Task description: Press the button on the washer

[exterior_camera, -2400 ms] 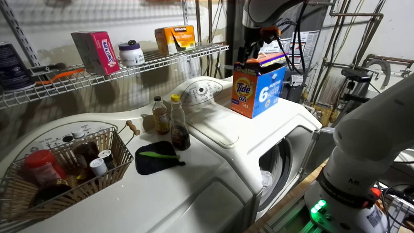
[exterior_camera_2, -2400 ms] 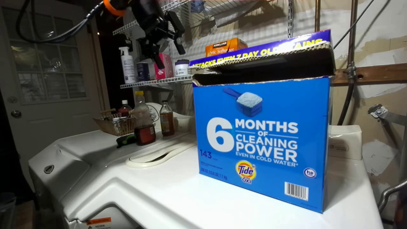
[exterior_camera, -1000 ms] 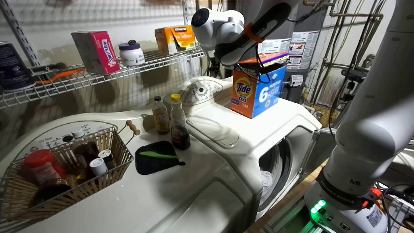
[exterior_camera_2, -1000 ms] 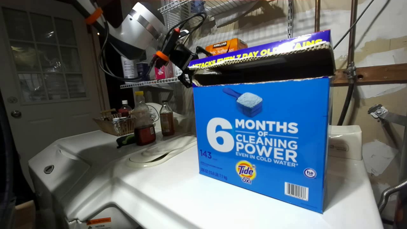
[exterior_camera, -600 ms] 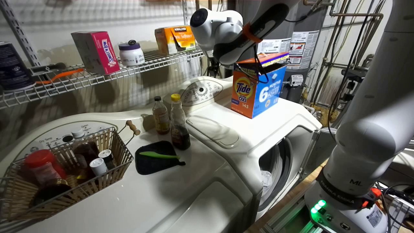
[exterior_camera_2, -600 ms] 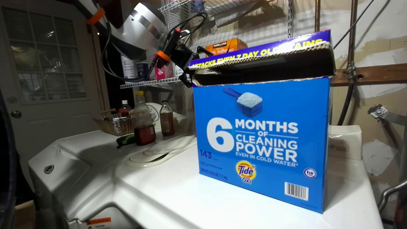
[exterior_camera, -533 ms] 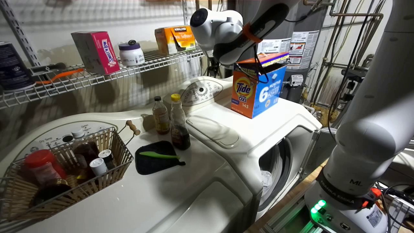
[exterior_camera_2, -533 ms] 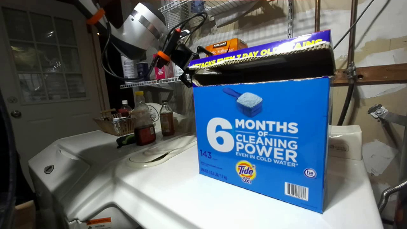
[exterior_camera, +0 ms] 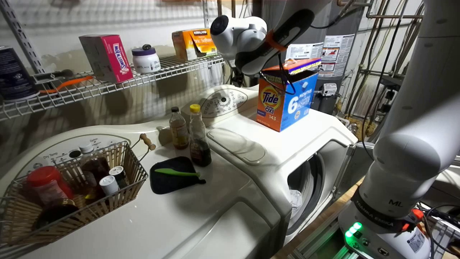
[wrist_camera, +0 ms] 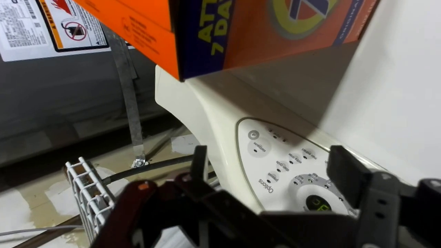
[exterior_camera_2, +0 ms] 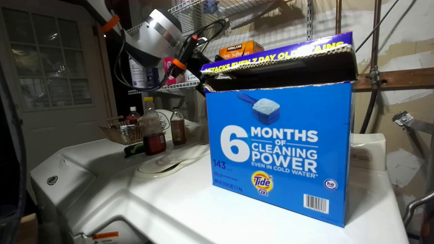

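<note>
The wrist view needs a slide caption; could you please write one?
Open gripper facing the control panel of the washer, display lit, a Tide box at frame top.

In the wrist view, the top edge cuts off the Tide box [wrist_camera: 249, 34]. The blurry gripper [wrist_camera: 268, 165] below the box covers part of the button panel [wrist_camera: 265, 165], and its green marks [wrist_camera: 323, 207] are too fuzzy to read. In an exterior view, the box hides some of the washer [exterior_camera_2: 190, 203] behind it. In both exterior views, the top edge cuts off the robot arm [exterior_camera: 251, 39] near the box.
</note>
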Robot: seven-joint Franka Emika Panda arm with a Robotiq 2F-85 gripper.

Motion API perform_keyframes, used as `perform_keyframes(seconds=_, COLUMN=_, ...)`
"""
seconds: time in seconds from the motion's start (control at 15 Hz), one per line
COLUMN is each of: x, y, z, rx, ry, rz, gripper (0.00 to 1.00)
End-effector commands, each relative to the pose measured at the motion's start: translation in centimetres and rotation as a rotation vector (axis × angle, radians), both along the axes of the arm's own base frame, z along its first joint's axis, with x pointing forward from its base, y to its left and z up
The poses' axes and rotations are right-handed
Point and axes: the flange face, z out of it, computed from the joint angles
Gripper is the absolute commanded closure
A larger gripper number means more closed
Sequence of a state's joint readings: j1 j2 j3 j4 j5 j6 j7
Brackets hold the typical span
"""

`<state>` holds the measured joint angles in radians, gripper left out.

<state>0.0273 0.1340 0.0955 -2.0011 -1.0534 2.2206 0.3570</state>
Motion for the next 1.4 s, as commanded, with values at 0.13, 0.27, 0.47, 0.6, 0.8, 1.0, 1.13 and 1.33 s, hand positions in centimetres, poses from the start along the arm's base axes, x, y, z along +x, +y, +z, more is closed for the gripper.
perform_keyframes(seconds=0.13, x=5.7, y=-1.3, z=-4.7, rx=-0.033, ry=0.048, rz=-0.026, gripper=0.55)
perform_keyframes(seconds=0.27, x=7.3, y=-1.6, z=-6.1, rx=-0.032, ry=0.055, rz=-0.016, gripper=0.70)
perform_keyframes(seconds=0.47, x=9.4, y=-1.8, z=-7.8, rx=-0.035, ry=0.056, rz=-0.001, gripper=0.90)
perform_keyframes(seconds=0.6, x=10.5, y=-2.1, z=-8.7, rx=-0.021, ry=0.065, rz=0.012, gripper=0.99)
perform_keyframes(seconds=0.8, x=11.9, y=-2.7, z=-9.9, rx=-0.013, ry=0.077, rz=0.041, gripper=1.00)
perform_keyframes(seconds=1.0, x=12.9, y=-3.3, z=-10.5, rx=0.022, ry=0.082, rz=0.081, gripper=1.00)
perform_keyframes(seconds=1.13, x=13.5, y=-3.8, z=-10.7, rx=0.024, ry=0.078, rz=0.092, gripper=1.00)
perform_keyframes(seconds=1.33, x=14.1, y=-4.5, z=-10.9, rx=0.021, ry=0.080, rz=0.096, gripper=1.00)
